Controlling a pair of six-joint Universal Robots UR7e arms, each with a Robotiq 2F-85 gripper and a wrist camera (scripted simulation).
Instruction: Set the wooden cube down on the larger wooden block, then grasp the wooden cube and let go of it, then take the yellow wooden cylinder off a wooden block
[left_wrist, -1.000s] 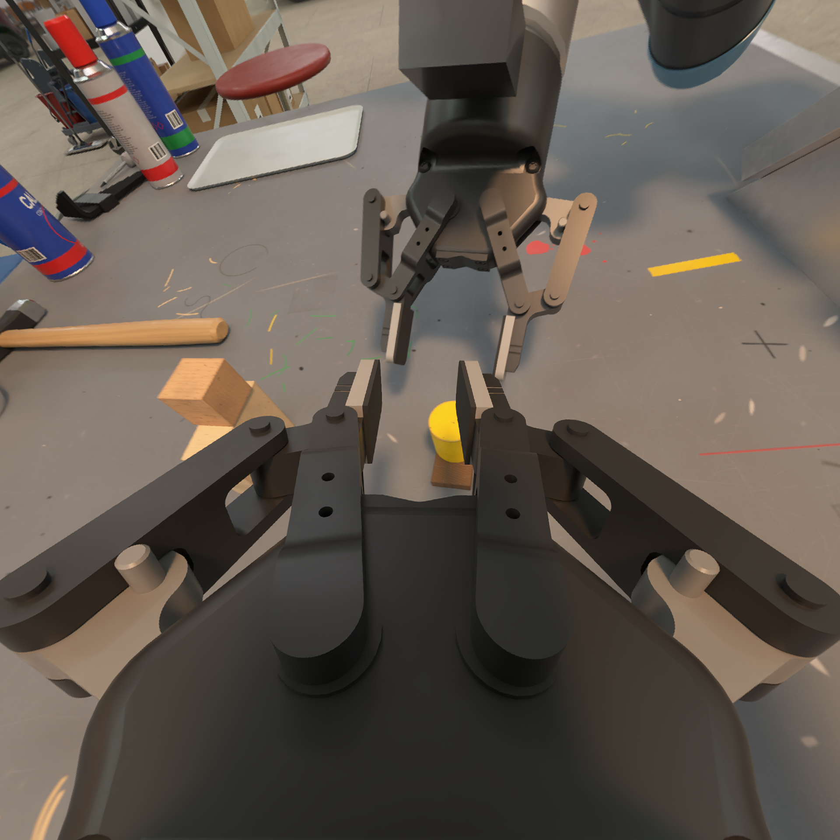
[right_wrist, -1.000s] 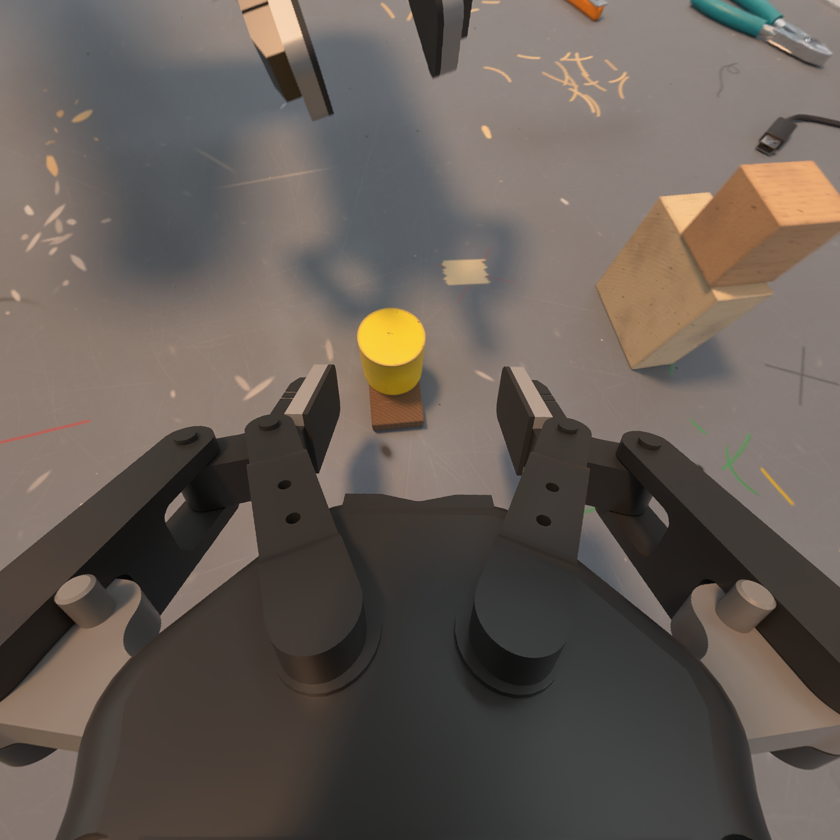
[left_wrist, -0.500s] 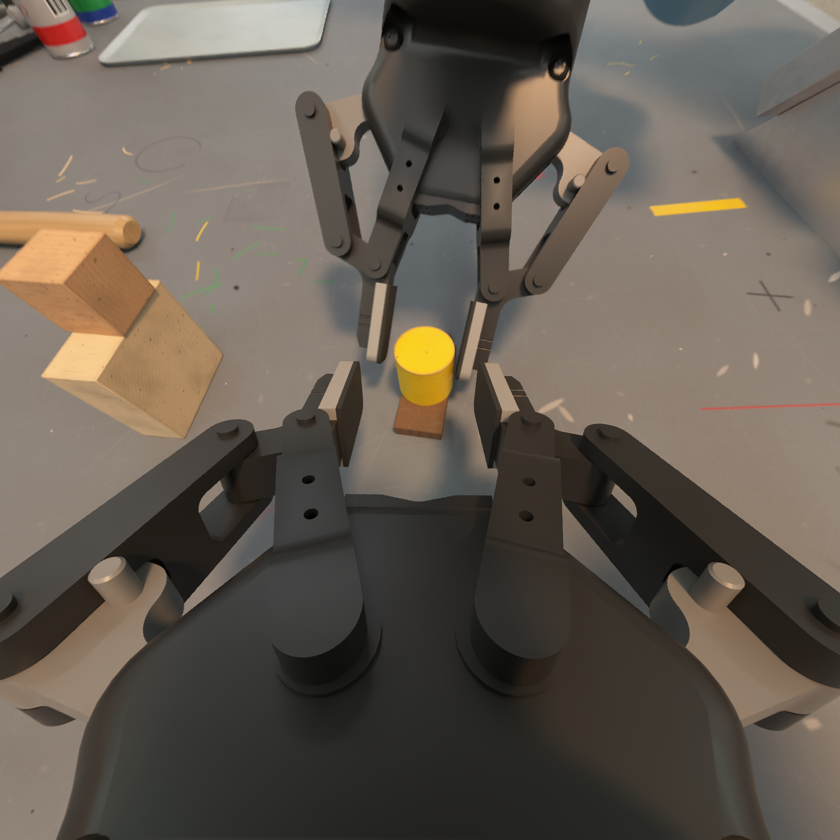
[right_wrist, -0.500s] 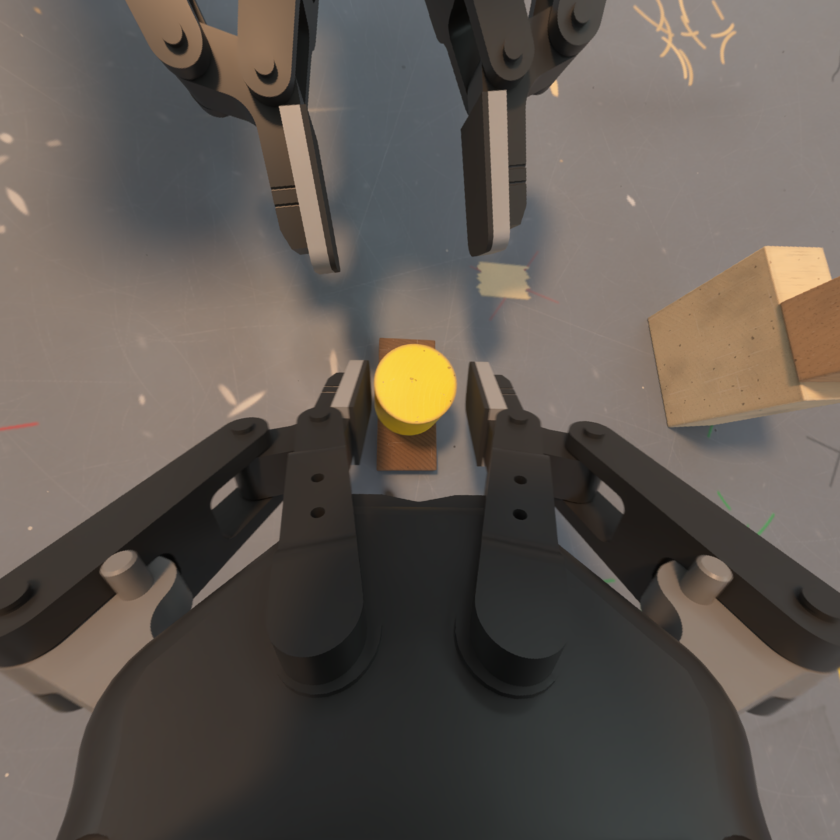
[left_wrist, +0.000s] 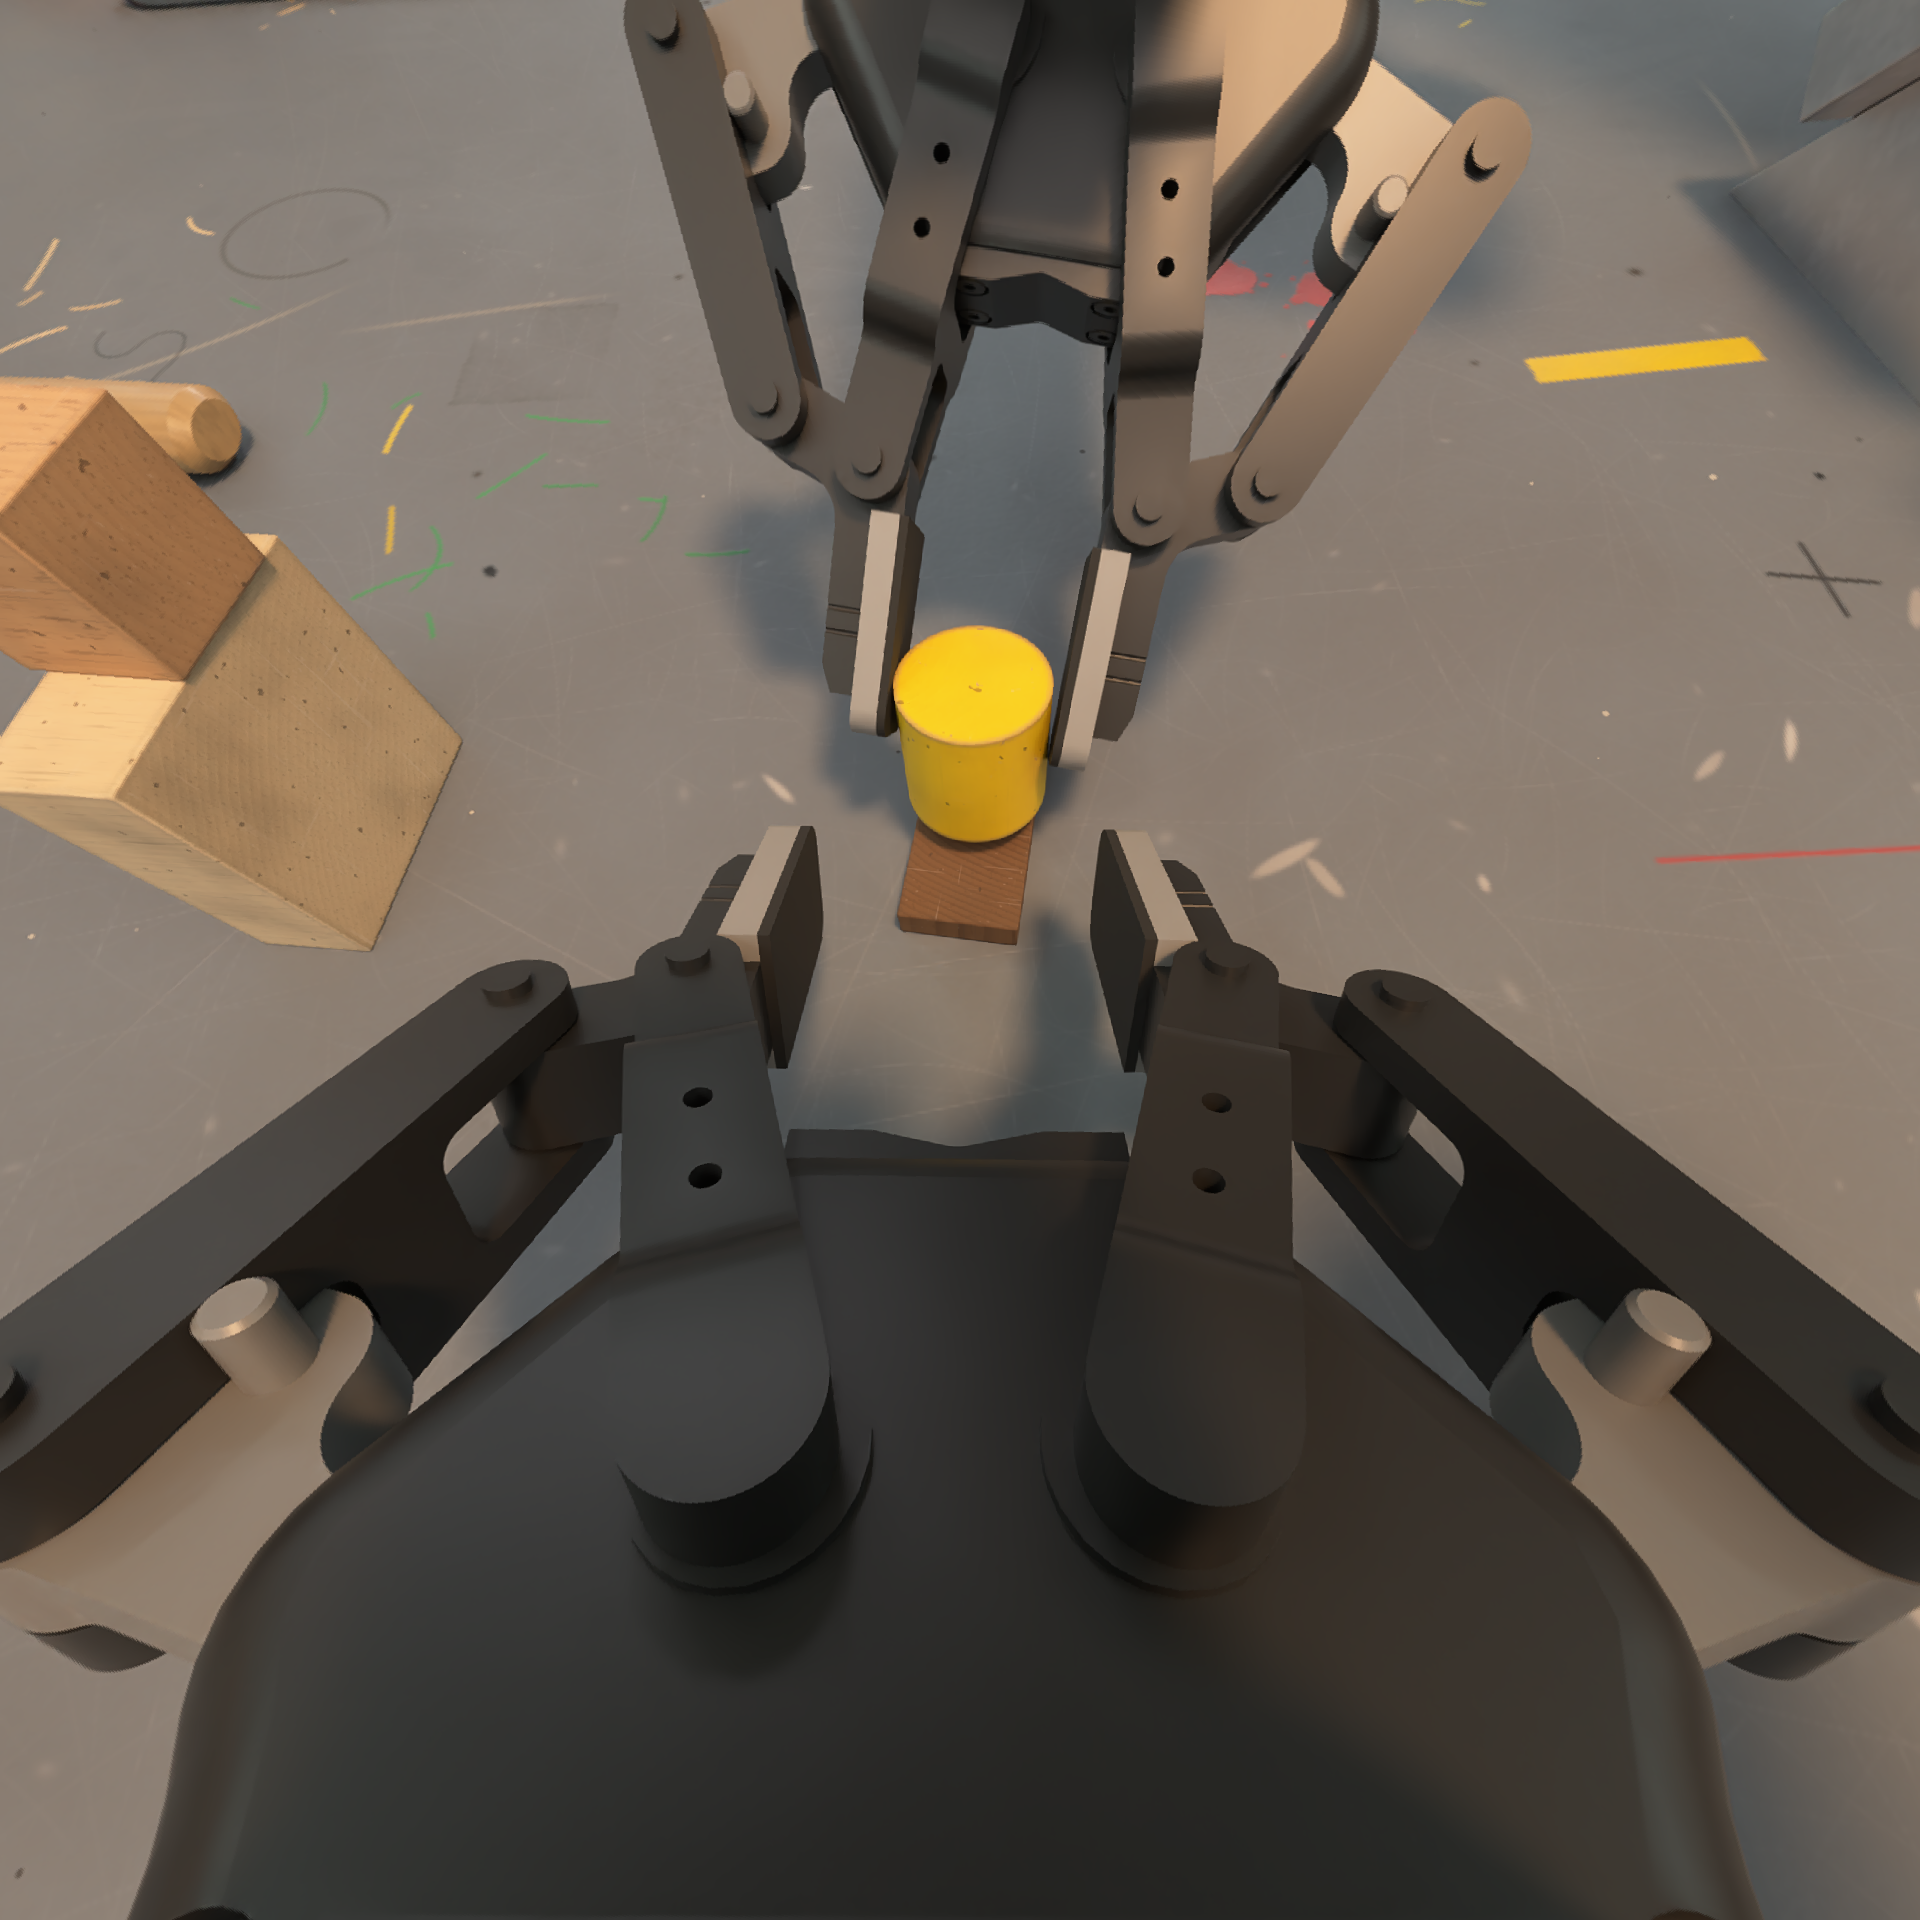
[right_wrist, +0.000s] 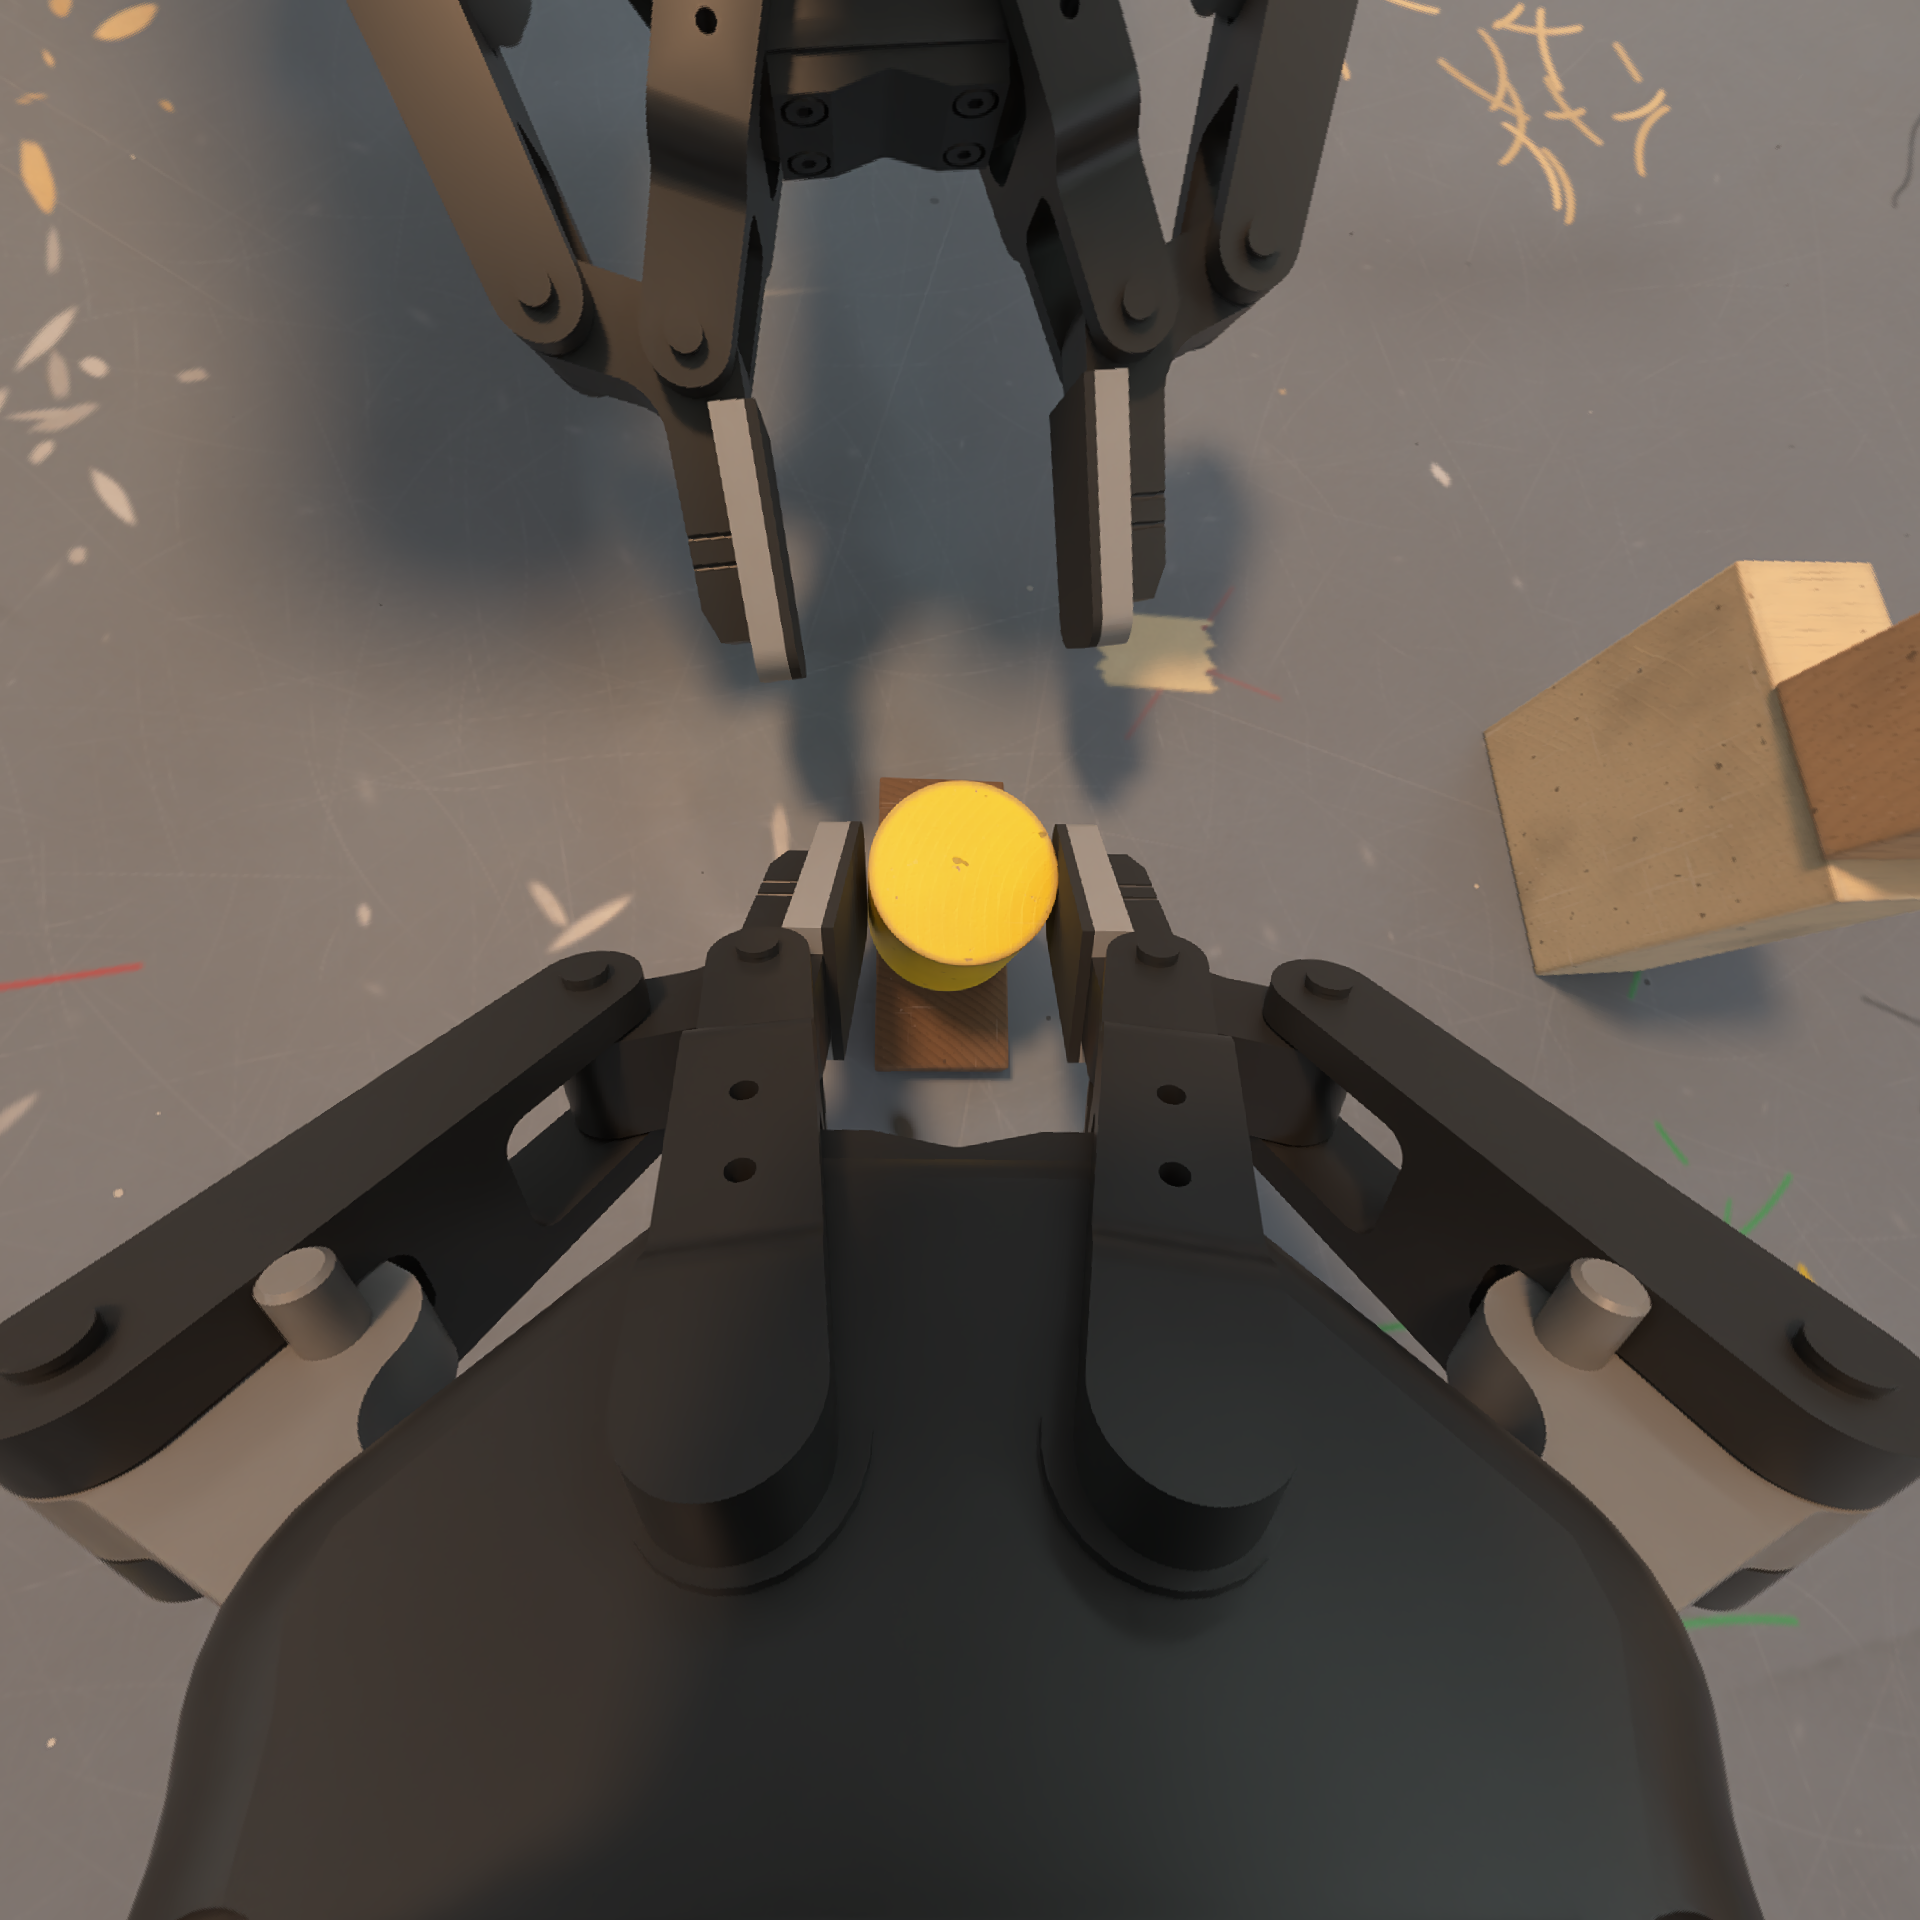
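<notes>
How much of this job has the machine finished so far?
Done: the wooden cube rests on the larger wooden block. In hand: the right claw pinches the yellow cylinder, which is on its small brown block. Left: lifting it off. The left claw is open.

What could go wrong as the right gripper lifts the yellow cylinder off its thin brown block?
The left gripper hangs open close by, so a rising right gripper could clip its fingers. The small brown block might drag along under the yellow cylinder. The wooden cube overhangs the larger block; a bump could topple it.
</notes>
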